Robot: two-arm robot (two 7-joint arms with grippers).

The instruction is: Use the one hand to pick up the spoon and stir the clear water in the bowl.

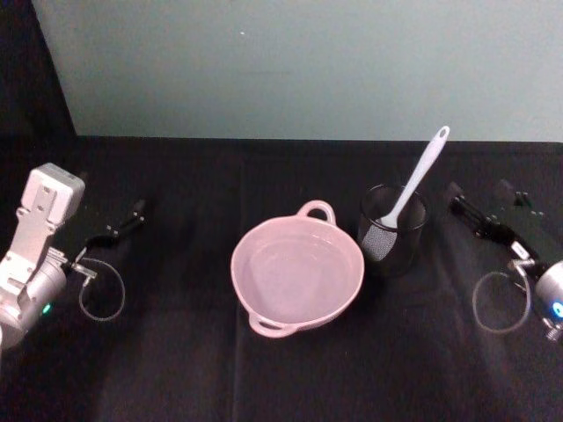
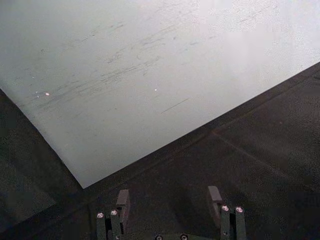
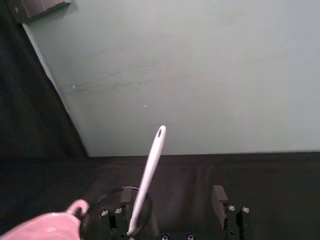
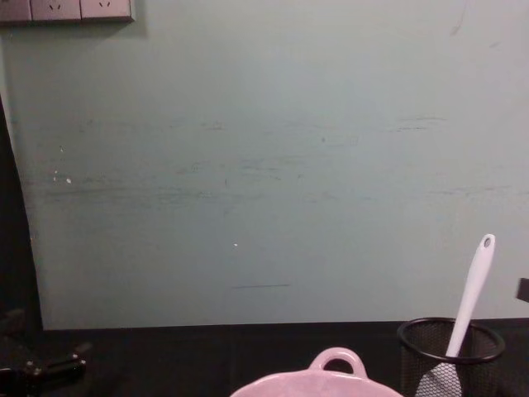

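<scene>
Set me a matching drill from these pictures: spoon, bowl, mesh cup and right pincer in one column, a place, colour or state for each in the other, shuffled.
1. spoon
2. bowl
3. mesh cup
4. right pincer

A. pale pink, with loop handles on its rim
B. open, off to the right of the mesh cup
C. black, just right of the bowl
D. white, standing head down in the mesh cup

Pairs: 1-D, 2-A, 3-C, 4-B

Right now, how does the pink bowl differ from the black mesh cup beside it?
The bowl is pale pink, wide and shallow, solid-walled; the mesh cup is black, narrower and taller, with wire walls. The bowl holds clear water; the mesh cup holds the white spoon, leaning handle-up. Both stand upright on the black table, close together.
</scene>
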